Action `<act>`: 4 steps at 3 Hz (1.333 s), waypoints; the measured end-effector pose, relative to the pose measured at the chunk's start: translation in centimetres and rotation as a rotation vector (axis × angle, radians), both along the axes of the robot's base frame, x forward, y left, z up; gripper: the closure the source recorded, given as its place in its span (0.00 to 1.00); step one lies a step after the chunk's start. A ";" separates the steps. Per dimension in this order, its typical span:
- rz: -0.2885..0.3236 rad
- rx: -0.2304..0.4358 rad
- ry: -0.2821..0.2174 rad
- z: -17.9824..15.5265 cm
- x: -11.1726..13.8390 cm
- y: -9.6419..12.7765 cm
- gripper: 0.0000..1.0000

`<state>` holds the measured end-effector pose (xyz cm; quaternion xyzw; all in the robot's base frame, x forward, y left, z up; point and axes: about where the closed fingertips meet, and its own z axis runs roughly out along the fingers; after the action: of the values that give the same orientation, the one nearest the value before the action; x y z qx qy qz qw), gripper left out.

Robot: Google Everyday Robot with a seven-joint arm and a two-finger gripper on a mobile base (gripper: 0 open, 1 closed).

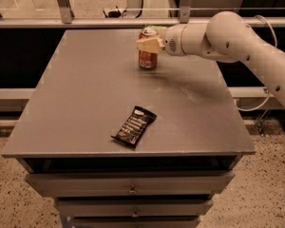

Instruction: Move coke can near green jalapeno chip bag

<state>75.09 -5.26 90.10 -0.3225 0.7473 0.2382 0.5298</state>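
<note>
One arm reaches in from the right. Its end effector is narrowed onto the coke can, with a pale finger crossing the can's upper front. The can stands upright on the grey worktop, within the end effector's grasp. Just behind the end effector shows a greenish sliver, possibly the green jalapeno chip bag, mostly hidden. Well in front of the end effector lies a black snack bar wrapper.

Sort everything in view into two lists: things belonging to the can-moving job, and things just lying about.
Job: coke can, standing upright; gripper, at the can; green sliver behind the gripper, possibly the chip bag.
Lying about: black snack wrapper, near the front of the table.
</note>
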 end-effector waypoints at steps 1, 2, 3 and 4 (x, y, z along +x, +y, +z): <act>0.000 0.000 0.000 0.0 0.0 0.0 0.75; 0.000 0.000 0.000 0.0 0.0 0.0 0.52; 0.000 0.000 0.000 0.0 0.0 0.0 0.28; 0.000 0.000 -0.001 0.0 0.0 0.0 0.05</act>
<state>75.09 -5.28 90.12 -0.3225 0.7472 0.2380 0.5301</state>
